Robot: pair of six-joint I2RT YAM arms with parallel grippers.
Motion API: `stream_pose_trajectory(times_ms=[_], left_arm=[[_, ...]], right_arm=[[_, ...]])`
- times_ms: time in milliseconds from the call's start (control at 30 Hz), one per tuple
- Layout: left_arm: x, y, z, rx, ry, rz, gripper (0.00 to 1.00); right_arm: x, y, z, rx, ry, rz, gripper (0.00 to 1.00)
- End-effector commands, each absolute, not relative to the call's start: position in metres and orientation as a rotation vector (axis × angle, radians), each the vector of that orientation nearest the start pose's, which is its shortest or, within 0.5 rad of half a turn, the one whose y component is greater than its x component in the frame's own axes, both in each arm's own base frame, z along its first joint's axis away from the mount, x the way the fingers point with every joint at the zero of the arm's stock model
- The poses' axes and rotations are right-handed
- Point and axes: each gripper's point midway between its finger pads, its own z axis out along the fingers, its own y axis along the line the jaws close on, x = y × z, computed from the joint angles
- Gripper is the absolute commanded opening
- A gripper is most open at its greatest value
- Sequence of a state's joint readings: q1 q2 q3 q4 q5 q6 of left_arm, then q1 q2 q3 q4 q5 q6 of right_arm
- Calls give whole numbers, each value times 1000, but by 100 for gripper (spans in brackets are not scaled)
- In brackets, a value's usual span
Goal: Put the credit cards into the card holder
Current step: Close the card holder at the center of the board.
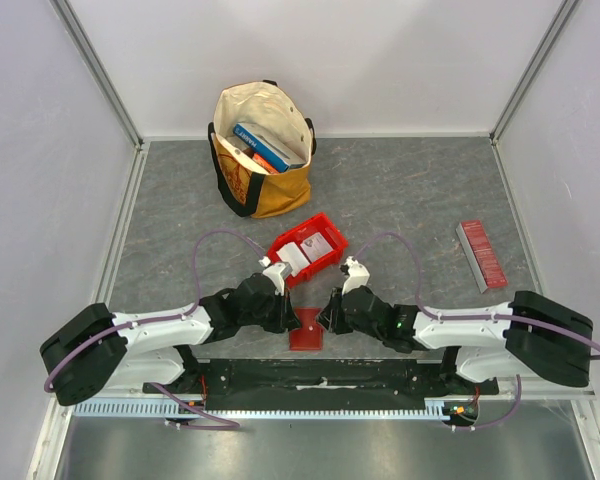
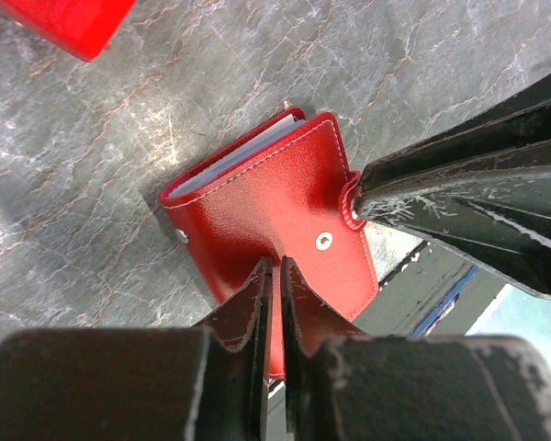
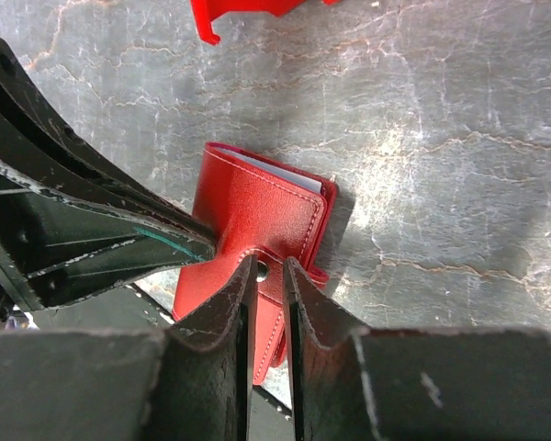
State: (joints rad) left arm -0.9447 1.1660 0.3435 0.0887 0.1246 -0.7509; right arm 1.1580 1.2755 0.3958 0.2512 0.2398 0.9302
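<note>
Both hands on card holder (image 1: 306, 330), near bench (image 1: 400, 200) edge.
Left hand (image 2: 275, 266) pinches its cover; right hand (image 3: 269, 266) pinches the snap tab (image 2: 351, 209).

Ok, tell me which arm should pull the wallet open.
Right, likely: the right pincer pinches the snap tab, while the left pincer clamps the card holder's edge.
</note>
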Motion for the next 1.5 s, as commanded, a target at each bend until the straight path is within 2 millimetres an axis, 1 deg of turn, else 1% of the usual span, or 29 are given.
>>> stream_pose_trajectory(times_ms=[0, 167, 333, 467, 567, 800, 1000, 1200, 1467], left_arm=[[124, -262, 28, 299, 2515, -950, 12], [125, -263, 29, 296, 2513, -951, 12], [126, -265, 30, 299, 2513, -953, 13], [125, -264, 29, 298, 2517, -952, 13], [125, -264, 28, 298, 2520, -949, 13], [126, -265, 30, 298, 2514, -954, 13], [126, -266, 30, 300, 2515, -957, 13], [126, -266, 31, 300, 2512, -959, 13], [126, -264, 30, 292, 2513, -956, 13]], right_arm=[[143, 323, 62, -161, 2299, 969, 23], [138, 328, 59, -180, 2315, 1003, 22], [138, 328, 54, -187, 2327, 990, 22], [137, 330, 55, -204, 2335, 987, 22], [139, 331, 57, -209, 2328, 982, 24], [138, 331, 52, -293, 2377, 905, 25], [136, 324, 44, -334, 2432, 821, 24], [131, 325, 38, -361, 2452, 817, 24], [126, 328, 36, -377, 2450, 804, 17]])
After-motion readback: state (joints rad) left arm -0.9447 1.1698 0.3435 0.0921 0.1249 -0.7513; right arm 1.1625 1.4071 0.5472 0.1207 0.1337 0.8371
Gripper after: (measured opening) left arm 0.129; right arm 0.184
